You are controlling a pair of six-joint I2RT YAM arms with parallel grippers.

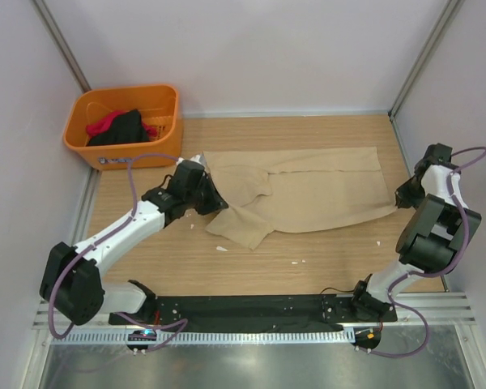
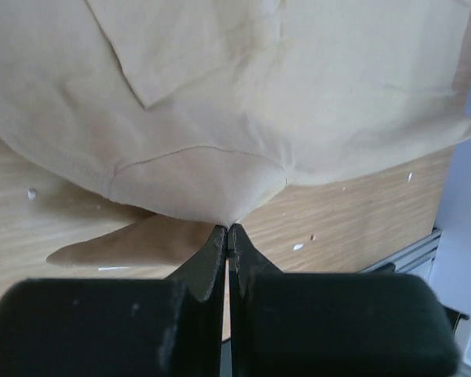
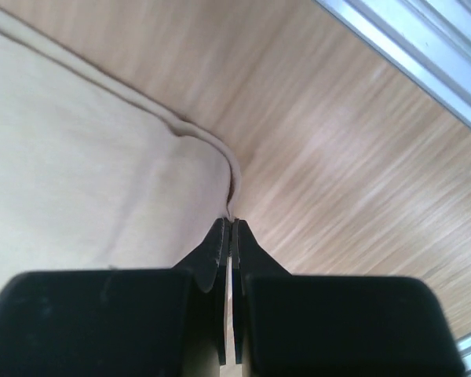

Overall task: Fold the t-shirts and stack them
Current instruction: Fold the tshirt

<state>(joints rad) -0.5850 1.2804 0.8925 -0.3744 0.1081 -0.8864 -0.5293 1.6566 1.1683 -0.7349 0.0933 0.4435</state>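
Observation:
A tan-beige t-shirt (image 1: pixel 308 190) lies spread across the wooden table, its left part rumpled with a sleeve hanging toward the front. My left gripper (image 1: pixel 213 197) is shut on the shirt's left edge, and the cloth (image 2: pixel 220 157) rises in a peak from its tips (image 2: pixel 229 228). At the shirt's right edge my right gripper (image 1: pixel 402 194) is shut on the hem (image 3: pixel 234 184), pinched at its tips (image 3: pixel 231 223). Black and red t-shirts (image 1: pixel 120 127) lie bunched in the orange basket.
The orange plastic basket (image 1: pixel 166 97) stands at the back left corner of the table. White walls and metal rails close in both sides. Small white specks (image 1: pixel 222 248) lie on the wood in front of the shirt.

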